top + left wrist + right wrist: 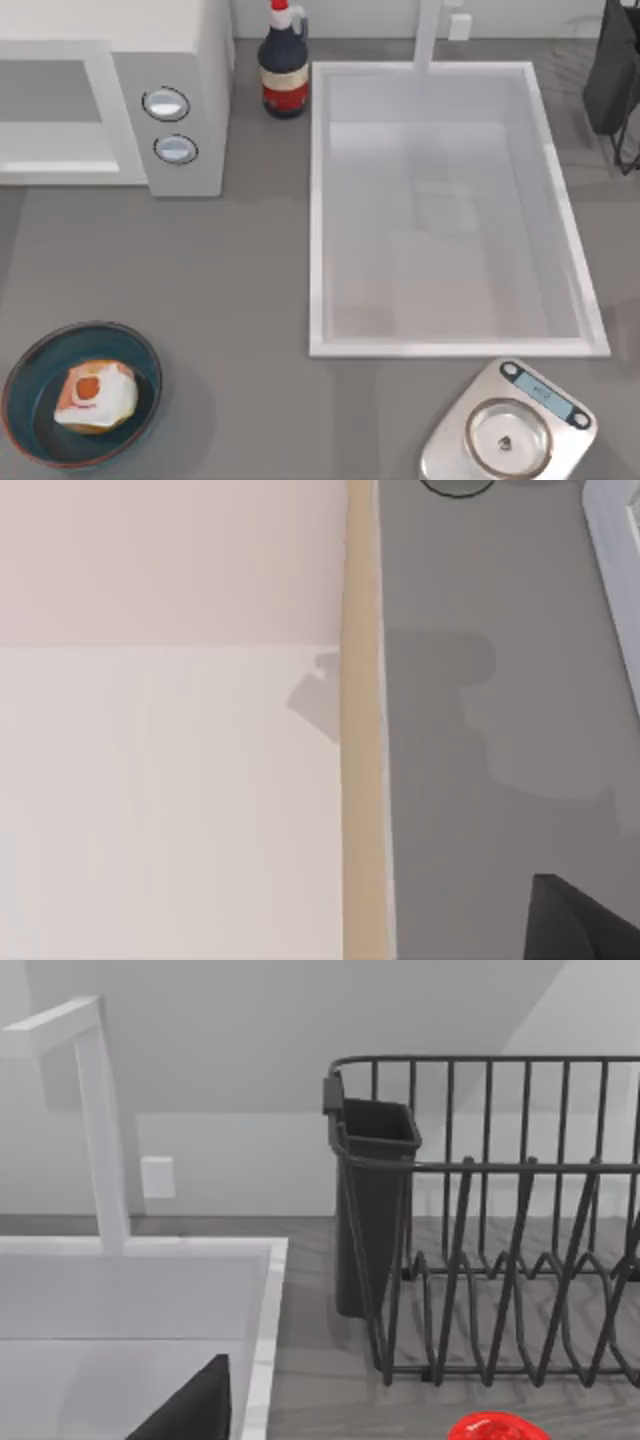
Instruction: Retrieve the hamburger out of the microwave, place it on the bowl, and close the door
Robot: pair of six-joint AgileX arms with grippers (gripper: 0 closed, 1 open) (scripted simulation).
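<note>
Already the hamburger (96, 396) sits in the bowl (30, 370); microwave (185, 60) door looks open. Gripper states: cannot tell. Risk: a stray arm nudging the bowl.

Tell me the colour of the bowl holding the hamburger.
The bowl is dark teal-blue with a thin reddish-brown rim, clearest in the top view.
</note>
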